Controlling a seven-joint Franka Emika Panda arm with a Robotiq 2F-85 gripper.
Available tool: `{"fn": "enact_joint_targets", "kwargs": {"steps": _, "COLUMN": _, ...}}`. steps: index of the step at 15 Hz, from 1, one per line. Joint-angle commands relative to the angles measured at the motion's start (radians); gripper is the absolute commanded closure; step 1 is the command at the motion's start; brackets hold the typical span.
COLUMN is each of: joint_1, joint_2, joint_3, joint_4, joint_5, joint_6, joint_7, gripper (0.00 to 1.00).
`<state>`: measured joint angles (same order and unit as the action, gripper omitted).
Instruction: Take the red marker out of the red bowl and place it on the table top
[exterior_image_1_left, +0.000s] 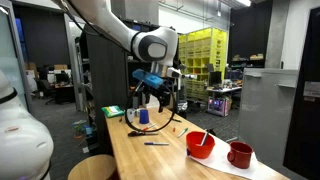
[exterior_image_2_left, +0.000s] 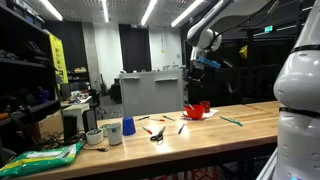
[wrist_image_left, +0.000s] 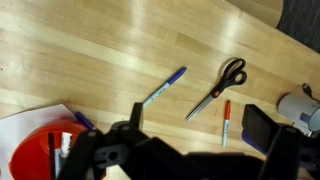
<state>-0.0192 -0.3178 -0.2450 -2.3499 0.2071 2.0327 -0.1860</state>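
The red bowl (exterior_image_1_left: 200, 147) stands on the light-wood table top (exterior_image_1_left: 150, 160), on a white sheet next to a red mug. It also shows in the other exterior view (exterior_image_2_left: 196, 110) and at the lower left of the wrist view (wrist_image_left: 35, 155). The red marker (wrist_image_left: 53, 153) lies inside it and leans over the rim (exterior_image_1_left: 207, 134). My gripper (wrist_image_left: 195, 140) is open and empty. It hangs well above the table (exterior_image_1_left: 152, 95), away from the bowl, over scissors and pens.
On the table under the gripper lie a blue pen (wrist_image_left: 163, 88), scissors (wrist_image_left: 220, 88) and a white marker with an orange-red cap (wrist_image_left: 226, 122). A red mug (exterior_image_1_left: 240, 154), a blue cup (exterior_image_1_left: 143, 116) and a dark pen (exterior_image_1_left: 155, 143) also stand or lie there.
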Motion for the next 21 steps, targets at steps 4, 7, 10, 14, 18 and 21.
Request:
{"fn": "enact_joint_targets", "kwargs": {"steps": 4, "joint_1": -0.028, "joint_2": 0.003, "joint_3": 0.026, "joint_4": 0.003, "joint_5": 0.009, "joint_6": -0.004, "joint_7": -0.008, "gripper": 0.0}}
{"fn": "enact_joint_targets", "kwargs": {"steps": 7, "joint_1": -0.028, "joint_2": 0.028, "joint_3": 0.016, "joint_4": 0.038, "joint_5": 0.0, "joint_6": -0.055, "joint_7": -0.062, "gripper": 0.0}}
{"fn": "enact_joint_targets", "kwargs": {"steps": 10, "joint_1": -0.036, "joint_2": 0.095, "joint_3": 0.002, "joint_4": 0.119, "joint_5": -0.047, "joint_6": -0.177, "joint_7": -0.182, "gripper": 0.0}}
{"fn": "enact_joint_targets", "kwargs": {"steps": 14, "joint_1": -0.064, "joint_2": 0.218, "joint_3": 0.002, "joint_4": 0.263, "joint_5": -0.159, "joint_6": -0.301, "joint_7": -0.347, "gripper": 0.0}}
{"fn": "enact_joint_targets", "kwargs": {"steps": 18, "joint_1": -0.088, "joint_2": 0.23, "joint_3": 0.019, "joint_4": 0.269, "joint_5": -0.193, "joint_6": -0.273, "joint_7": -0.346, "gripper": 0.0}}
{"fn": "enact_joint_targets", "kwargs": {"steps": 21, "joint_1": -0.093, "joint_2": 0.267, "joint_3": 0.023, "joint_4": 0.305, "joint_5": -0.202, "joint_6": -0.279, "joint_7": -0.355, "gripper": 0.0}}
